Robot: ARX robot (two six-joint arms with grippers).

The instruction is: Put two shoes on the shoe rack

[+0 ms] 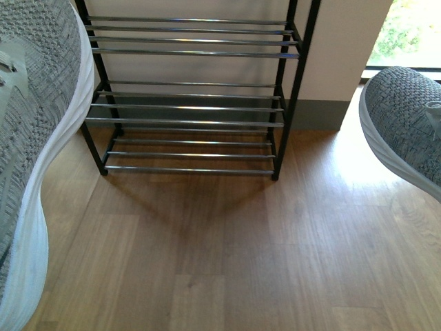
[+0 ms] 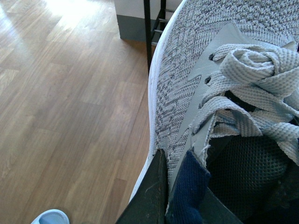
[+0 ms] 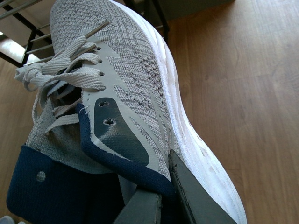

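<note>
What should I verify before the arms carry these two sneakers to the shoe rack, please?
1. Left gripper shut on the left sneaker at its collar: ok.
2. Right gripper shut on the right sneaker at its collar: ok.
3. Visible tiers of the shoe rack free of shoes: ok.
4. Sneakers above a tier: not ok; both hang off to either side.
5. Pale blue slide out of the path: cannot tell; only its edge shows.
</note>
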